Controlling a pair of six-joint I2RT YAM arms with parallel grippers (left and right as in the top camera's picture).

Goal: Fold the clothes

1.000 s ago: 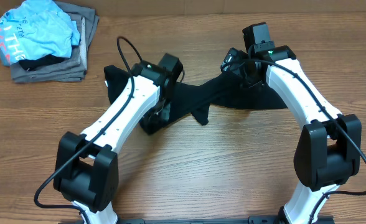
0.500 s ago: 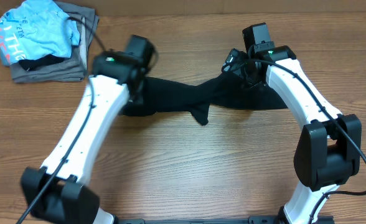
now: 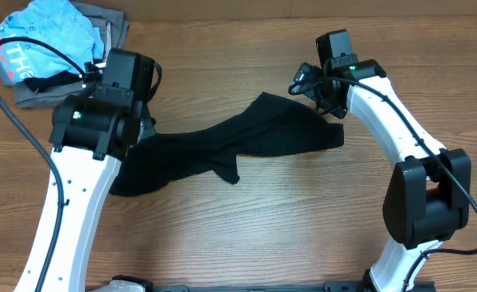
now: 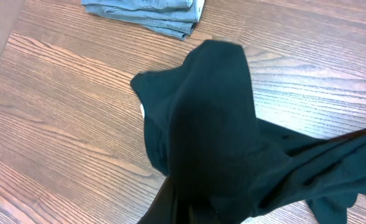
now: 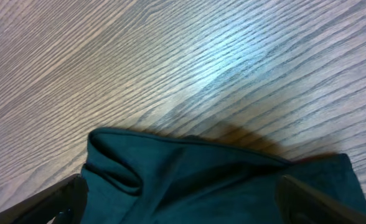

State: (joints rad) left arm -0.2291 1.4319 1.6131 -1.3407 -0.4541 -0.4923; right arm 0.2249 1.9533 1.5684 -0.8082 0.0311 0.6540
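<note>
Mid-bench, black garment (image 3: 247, 138): sprawls in a crumpled band from the left arm across to just under the right one. The left end is lifted and the rest lies on the wood.
Feel: looks like thin, floppy knit with no stiffness, so I'd expect it to sag, twist and bunch anywhere it isn't held. It's not fragile, and it probably slides easily on the smooth wood.
Where to grab: I'd pinch a corner or hem edge flat. The loose flap (image 3: 226, 170) poking out of the lower edge and the right-hand corner (image 3: 332, 138) look reachable.
Left pincer (image 3: 139, 123): the fingers are buried in cloth in the wrist view. The fabric hangs bunched from it, clear of the wood, so I read it as clamped on the garment.
Right pincer (image 5: 180, 186): fingers spread wide, with a folded edge lying between them, not pinched.
Folded pile (image 3: 60, 57): blue shirt on grey ones at the far-left corner, close to the left arm. Mind the elbow and cable (image 3: 11, 77) there.
Bench (image 3: 271, 235): plenty of bare wood on the near side for spreading out. The far edge sits close behind the right wrist.
</note>
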